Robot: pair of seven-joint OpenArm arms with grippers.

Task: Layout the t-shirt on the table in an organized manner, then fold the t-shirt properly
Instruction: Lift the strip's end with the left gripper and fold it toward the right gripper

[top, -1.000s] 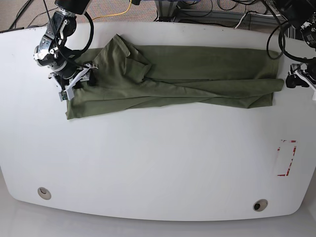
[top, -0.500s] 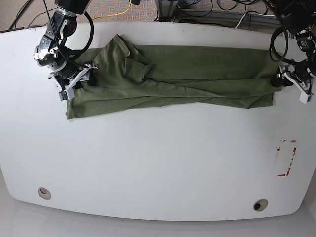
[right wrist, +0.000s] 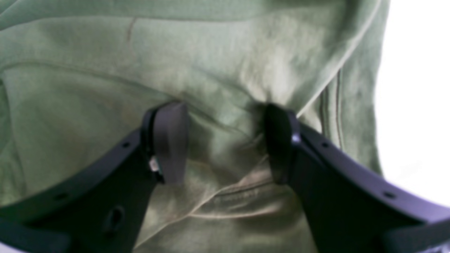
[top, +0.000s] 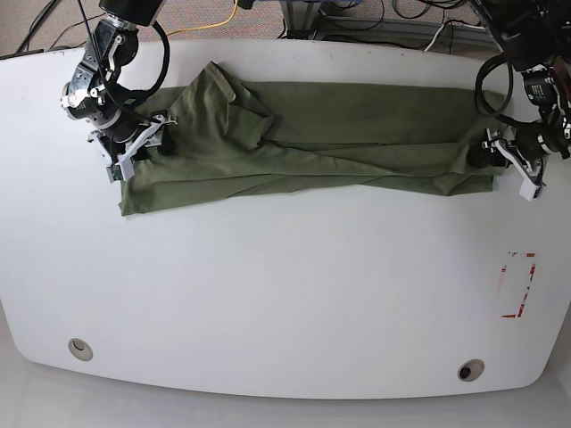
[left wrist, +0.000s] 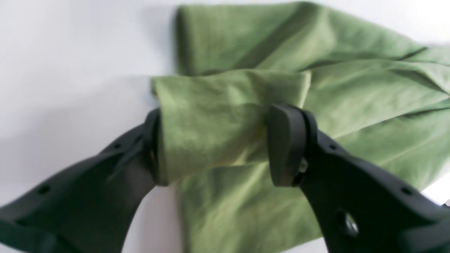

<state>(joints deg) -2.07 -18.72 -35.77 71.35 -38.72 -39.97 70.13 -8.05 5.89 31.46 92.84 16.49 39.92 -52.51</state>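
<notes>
Bright, even light; both wrist views blurred.

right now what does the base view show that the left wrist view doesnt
Only the base view shows the whole t-shirt stretched in a long band across the far half of the table, the right claw at its other end, two grommets and a red-marked rectangle.

Only the left wrist view shows the left claw with its jaws wide apart astride a raised fold of fabric.

Both show the olive fabric's end, the white tabletop and the left claw there.
</notes>
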